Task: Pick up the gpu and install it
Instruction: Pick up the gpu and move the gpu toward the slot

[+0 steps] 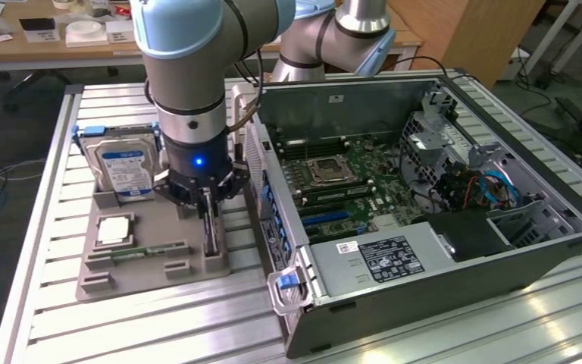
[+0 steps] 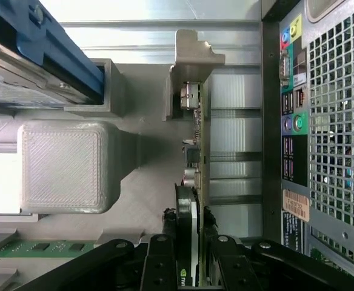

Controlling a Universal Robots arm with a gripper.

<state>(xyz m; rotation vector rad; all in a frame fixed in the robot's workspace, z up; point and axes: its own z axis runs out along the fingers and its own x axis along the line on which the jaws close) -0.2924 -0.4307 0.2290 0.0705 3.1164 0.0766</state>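
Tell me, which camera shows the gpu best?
The wrist view: the gpu stands on edge close up, its silver bracket showing, the tool clamped on it. In the exterior view it is a thin dark strip under the tool, in the grey tray.

Bright overhead light, glare on the slatted table (image 1: 533, 322)

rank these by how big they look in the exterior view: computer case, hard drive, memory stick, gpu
1. computer case
2. hard drive
3. gpu and memory stick: both look like thin strips, and the gpu is edge-on and partly hidden, so unranked.
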